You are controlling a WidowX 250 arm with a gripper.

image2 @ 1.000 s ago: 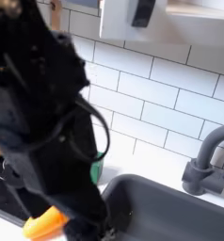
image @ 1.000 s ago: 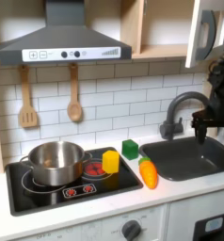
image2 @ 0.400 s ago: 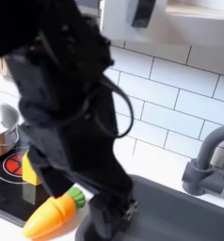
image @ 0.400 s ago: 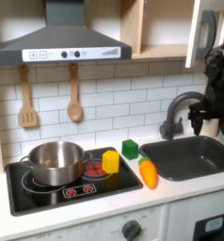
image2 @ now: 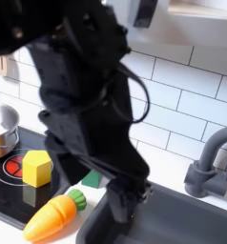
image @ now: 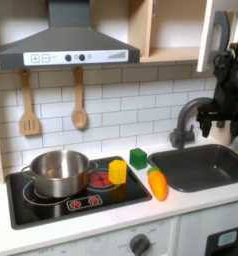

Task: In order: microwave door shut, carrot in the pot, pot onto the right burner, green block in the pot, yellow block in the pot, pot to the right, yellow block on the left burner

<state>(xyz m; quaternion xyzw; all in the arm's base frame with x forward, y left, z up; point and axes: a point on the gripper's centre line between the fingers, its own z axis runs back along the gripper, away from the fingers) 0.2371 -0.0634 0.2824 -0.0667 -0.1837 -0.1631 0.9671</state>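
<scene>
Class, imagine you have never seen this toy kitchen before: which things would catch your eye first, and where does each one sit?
The black robot arm looms largest, over the sink at the first exterior view's right. Next comes the shiny pot on the black cooktop, over its left burner in that view. Bright colours follow: the yellow block on the cooktop's right edge, and the orange carrot on the counter before the sink.

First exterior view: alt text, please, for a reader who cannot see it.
A toy kitchen: a steel pot sits on the black cooktop's left side, a yellow block at its right edge, a green block and carrot on the counter, the black robot arm above the sink.
</scene>
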